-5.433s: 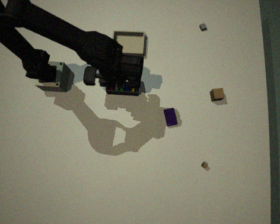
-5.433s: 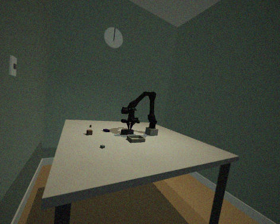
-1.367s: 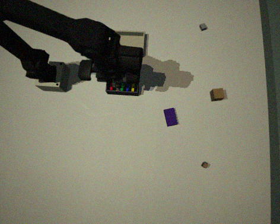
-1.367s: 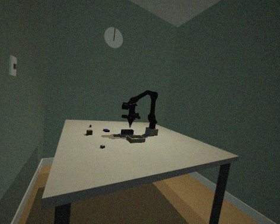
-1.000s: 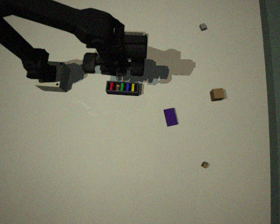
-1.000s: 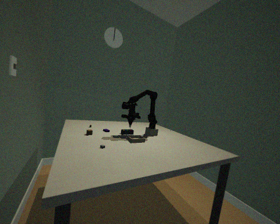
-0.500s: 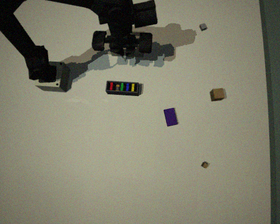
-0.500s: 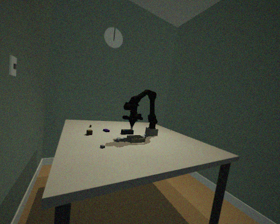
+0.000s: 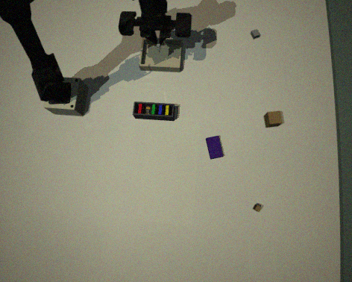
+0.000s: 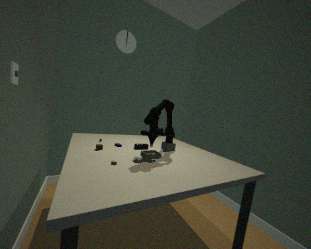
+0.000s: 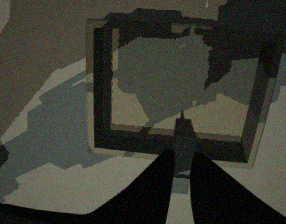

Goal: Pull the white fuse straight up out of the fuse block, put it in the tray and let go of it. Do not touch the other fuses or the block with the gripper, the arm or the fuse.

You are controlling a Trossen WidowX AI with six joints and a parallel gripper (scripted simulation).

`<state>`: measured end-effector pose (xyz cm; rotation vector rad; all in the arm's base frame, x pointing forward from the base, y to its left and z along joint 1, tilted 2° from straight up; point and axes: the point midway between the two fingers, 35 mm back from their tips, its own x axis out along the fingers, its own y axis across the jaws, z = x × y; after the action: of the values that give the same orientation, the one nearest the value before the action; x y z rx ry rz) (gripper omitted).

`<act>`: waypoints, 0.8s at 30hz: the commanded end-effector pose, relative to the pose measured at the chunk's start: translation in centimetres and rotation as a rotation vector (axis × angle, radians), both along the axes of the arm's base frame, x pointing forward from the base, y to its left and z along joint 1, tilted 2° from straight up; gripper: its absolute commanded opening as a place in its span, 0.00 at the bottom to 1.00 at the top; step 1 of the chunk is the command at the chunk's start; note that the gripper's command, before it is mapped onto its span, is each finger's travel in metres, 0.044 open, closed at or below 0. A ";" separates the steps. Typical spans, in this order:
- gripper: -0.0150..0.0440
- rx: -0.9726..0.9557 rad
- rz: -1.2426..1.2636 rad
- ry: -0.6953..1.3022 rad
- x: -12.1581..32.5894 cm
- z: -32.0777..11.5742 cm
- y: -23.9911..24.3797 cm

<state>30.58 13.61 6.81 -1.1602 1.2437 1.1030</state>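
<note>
We found the gripper (image 9: 159,39) hanging over the tray (image 9: 142,59), its fingers pointing down and clamped on the white fuse (image 11: 179,219). In the wrist view the fuse showed as a dark grey strip between the two dark fingers, with the tip of the claw reaching over the near wall of the tray (image 11: 167,140). The fuse was above the tray, not resting in it; in the exterior view the gripper (image 10: 151,143) stood clear above the tray (image 10: 149,153).

The fuse block (image 9: 155,110) lay on the table (image 9: 137,209) well apart from the gripper, nearer to us in the top view. In it we saw a red fuse (image 9: 139,108), a green fuse (image 9: 153,109), a blue fuse (image 9: 159,110) and a yellow fuse (image 9: 167,110), all upright in their slots, and one open slot between the red and the green.

To the left in the top view sat the arm's base (image 9: 67,101). Right of the block lay a purple block (image 9: 215,147), farther right a brown cube (image 9: 274,118), a small grey cube (image 9: 255,33) at the far side and a small brown cube (image 9: 257,207) at the near side. The arm's shadow fell across the tray and the table beside it.
</note>
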 end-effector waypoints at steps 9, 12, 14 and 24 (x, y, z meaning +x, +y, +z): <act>0.25 0.000 -0.007 -0.003 0.1 -1.0 0.9; 0.25 0.000 -0.007 -0.003 0.1 -1.5 0.9; 0.25 0.000 -0.007 -0.003 0.1 -1.8 0.9; 0.25 0.000 -0.007 -0.002 0.1 -3.4 0.9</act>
<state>30.71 14.55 3.89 -1.1587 1.2421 1.1003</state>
